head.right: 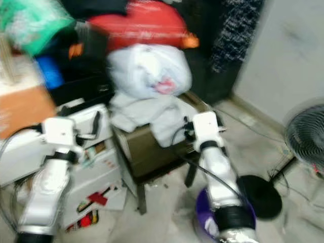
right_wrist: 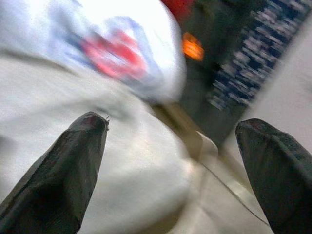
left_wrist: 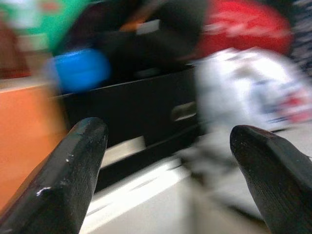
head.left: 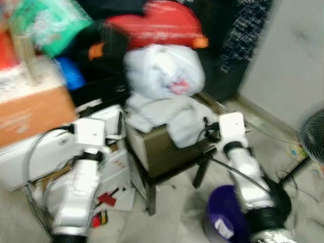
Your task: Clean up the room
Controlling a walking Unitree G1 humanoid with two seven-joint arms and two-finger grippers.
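Before the cluttered stool point(head.left: 167, 167), both arms are approaching; left gripper point(left_wrist: 165, 195) and right gripper point(right_wrist: 170, 195) fingers are standing open, empty; pale clothing point(head.left: 167, 116) is draping the stool; next move likely requires grasping it.

White bag point(head.left: 163, 71) with red print; red bundle point(head.left: 157, 23) above it; purple bin point(head.left: 226, 216) below; orange box point(head.left: 31, 114) left of it.
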